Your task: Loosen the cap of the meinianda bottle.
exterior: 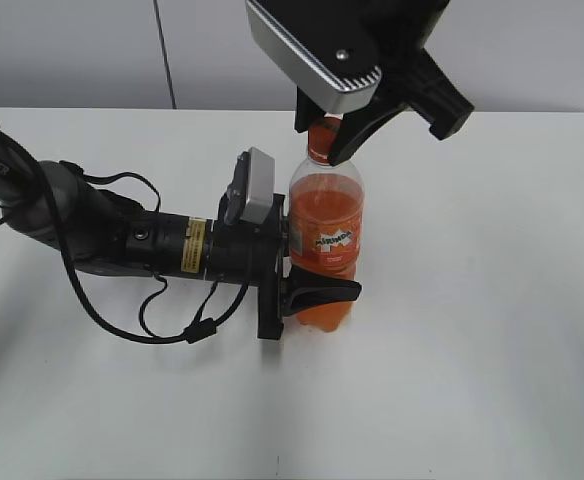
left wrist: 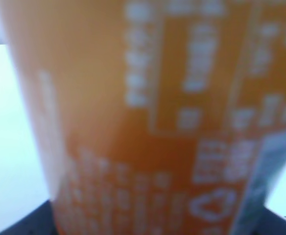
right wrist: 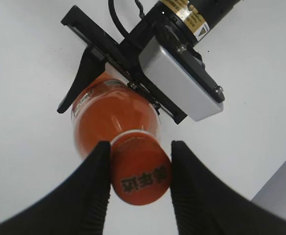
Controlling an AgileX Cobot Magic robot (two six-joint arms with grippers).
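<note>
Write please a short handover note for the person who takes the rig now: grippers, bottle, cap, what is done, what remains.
Left gripper: closed around the lower body of the Mirinda bottle, holding it upright on the white table.
Right gripper: comes from above, its fingers on both sides of the orange cap, gripping it.
Done: bottle is steadied, cap is grasped.
The cap sits on the neck; whether it is already loosened cannot be told from the pictures.
Left: turn the cap to loosen it while the left gripper holds the bottle.
</note>
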